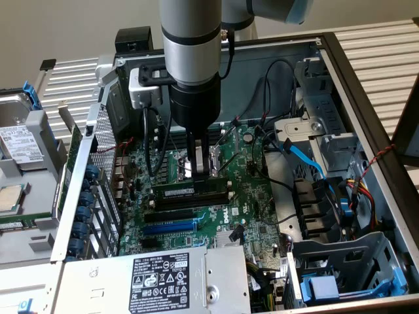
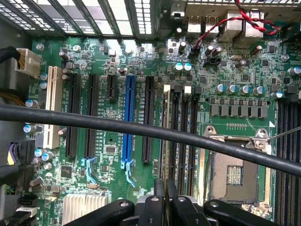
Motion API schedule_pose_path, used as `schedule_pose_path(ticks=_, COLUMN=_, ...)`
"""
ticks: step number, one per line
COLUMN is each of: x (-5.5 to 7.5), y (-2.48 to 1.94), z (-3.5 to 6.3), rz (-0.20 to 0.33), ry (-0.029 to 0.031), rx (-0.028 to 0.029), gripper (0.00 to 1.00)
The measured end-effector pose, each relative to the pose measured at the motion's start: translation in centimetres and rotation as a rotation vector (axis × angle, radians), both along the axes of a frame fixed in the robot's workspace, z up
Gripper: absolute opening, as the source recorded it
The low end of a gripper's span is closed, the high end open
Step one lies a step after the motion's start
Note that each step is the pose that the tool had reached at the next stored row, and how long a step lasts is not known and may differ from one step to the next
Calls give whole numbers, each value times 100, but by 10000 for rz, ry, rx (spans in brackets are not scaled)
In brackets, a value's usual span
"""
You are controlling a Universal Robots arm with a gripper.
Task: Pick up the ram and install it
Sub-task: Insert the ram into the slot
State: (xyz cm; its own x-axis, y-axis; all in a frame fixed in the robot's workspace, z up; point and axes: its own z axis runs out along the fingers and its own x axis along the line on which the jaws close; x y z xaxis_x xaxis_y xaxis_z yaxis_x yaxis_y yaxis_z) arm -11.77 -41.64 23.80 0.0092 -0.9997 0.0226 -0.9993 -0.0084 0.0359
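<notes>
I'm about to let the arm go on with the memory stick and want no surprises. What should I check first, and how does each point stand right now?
1. Grip: the gripper is shut on the ram, at its upper edge: ok.
2. Line-up: in the wrist view the ram stands edge-on, parallel to the black memory slots beside it: ok.
3. Seating: whether the ram is fully down in its slot: cannot tell.
4. Neighbouring black memory slots empty: ok.
5. Black cable: it crosses the wrist view in front of the ram; whether it touches the board: cannot tell.
</notes>
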Motion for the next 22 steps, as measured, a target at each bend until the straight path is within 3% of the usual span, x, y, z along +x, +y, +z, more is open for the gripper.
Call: schedule_pose_path(ticks=22, x=-6, y=1, z=-30, rz=-39, ry=-44, rx=23, gripper=13)
